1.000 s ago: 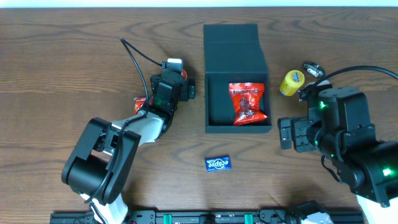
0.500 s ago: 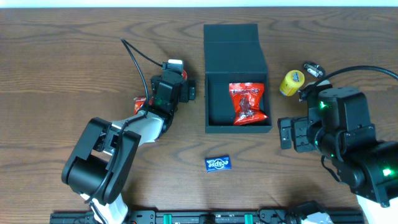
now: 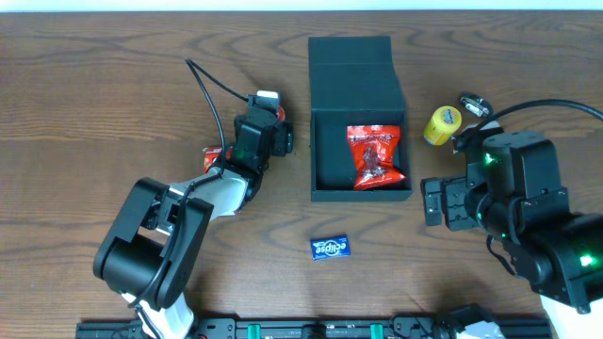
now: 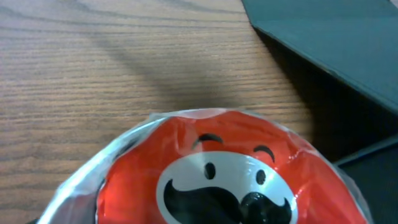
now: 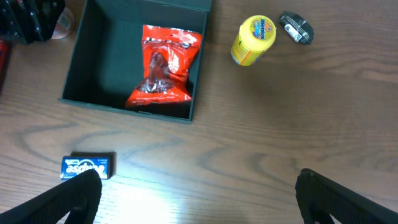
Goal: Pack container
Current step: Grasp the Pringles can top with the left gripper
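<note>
- The left gripper sits just left of the container, over a small Pringles can; whether it grips the can cannot be told.
- The right gripper, right of the container, is spread wide and empty.
- The container rests flap-open on a wooden table, with a red snack bag inside.

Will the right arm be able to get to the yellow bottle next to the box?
Probably yes. The yellow bottle sits in the open beside the box, close to the right pincer, which is open, with nothing between them. A small dark thing lies just past it.
</note>
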Action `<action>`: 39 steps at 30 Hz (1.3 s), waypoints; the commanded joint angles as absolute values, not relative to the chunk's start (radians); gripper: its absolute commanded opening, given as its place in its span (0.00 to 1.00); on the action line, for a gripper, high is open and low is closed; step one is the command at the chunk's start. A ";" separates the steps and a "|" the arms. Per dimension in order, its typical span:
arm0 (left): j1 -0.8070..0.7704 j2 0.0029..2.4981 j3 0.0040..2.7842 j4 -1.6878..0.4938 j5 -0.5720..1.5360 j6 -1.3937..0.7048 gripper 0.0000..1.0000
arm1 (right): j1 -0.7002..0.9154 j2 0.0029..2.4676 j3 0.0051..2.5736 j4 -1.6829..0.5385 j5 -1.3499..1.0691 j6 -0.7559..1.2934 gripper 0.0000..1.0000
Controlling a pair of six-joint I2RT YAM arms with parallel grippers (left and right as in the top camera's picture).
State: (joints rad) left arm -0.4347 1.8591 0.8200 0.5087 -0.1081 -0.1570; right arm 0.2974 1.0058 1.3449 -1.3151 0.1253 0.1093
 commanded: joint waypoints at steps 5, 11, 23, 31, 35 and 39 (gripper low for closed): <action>-0.432 1.877 0.841 0.501 -0.104 -0.154 0.74 | 0.302 1.003 1.346 -1.312 0.135 0.096 0.99; -0.432 1.877 0.841 0.501 -0.104 -0.154 0.71 | 0.302 1.003 1.346 -1.312 0.135 0.096 0.99; -0.432 1.877 0.841 0.501 -0.103 -0.154 0.62 | 0.301 1.003 1.346 -1.312 0.135 0.096 0.99; -0.432 1.877 0.841 0.502 -0.104 -0.154 0.58 | 0.302 1.003 1.346 -1.312 0.135 0.096 0.99; -0.432 1.877 0.841 0.502 -0.104 -0.154 0.56 | 0.302 1.003 1.346 -1.312 0.135 0.096 0.99; -0.432 1.877 0.841 0.501 -0.104 -0.154 0.45 | 0.302 1.003 1.346 -1.312 0.135 0.096 0.99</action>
State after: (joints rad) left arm -0.4347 1.8591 0.8200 0.5049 -0.1078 -0.1566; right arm 0.2974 1.0058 1.3449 -1.3151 0.1253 0.1093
